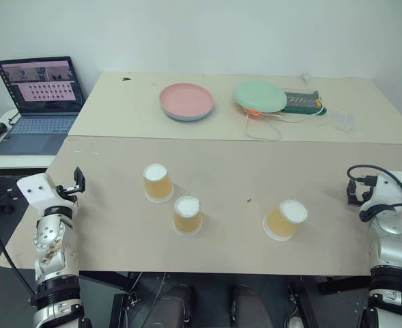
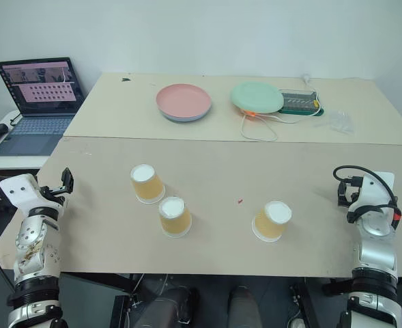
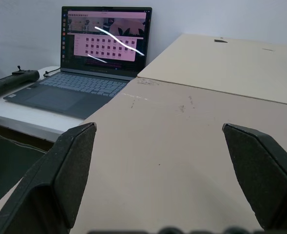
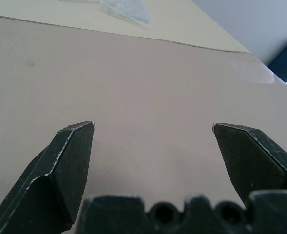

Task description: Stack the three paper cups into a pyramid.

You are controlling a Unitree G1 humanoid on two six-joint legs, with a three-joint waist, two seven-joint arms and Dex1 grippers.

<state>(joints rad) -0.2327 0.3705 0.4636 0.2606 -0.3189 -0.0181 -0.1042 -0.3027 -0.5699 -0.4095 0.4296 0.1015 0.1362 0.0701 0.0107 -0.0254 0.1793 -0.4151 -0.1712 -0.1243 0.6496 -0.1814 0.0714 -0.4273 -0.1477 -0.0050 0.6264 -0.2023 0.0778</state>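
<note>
On the near table [image 1: 105, 225], three paper cups stand upside down, white bases up, none stacked. Two sit close together left of centre: one cup [image 1: 158, 182] farther back and a second cup [image 1: 187, 214] just beside it, nearer the front edge, apart by a narrow gap. A third cup [image 1: 284, 219] stands well apart to the right and leans a little. Both arms are raised at the table's two side edges, forearms upright and wrists bent so the tools point roughly level across the tabletop. At the left edge, the left gripper [image 1: 79, 182] is spread wide and holds nothing; its wrist view shows the two black fingers [image 3: 67, 170] far apart over bare tabletop, aimed toward a laptop [image 3: 92, 63] on a side desk. At the right edge, the right gripper [image 1: 351, 193] is likewise spread wide and empty, its fingers [image 4: 65, 163] framing bare table, with a cable looping over its wrist. Both tools are well apart from every cup. On the far table lie a pink plate [image 1: 186, 101], a green plate [image 1: 259, 96], and a white cord [image 1: 265, 126] trailing from under the green one.
</note>
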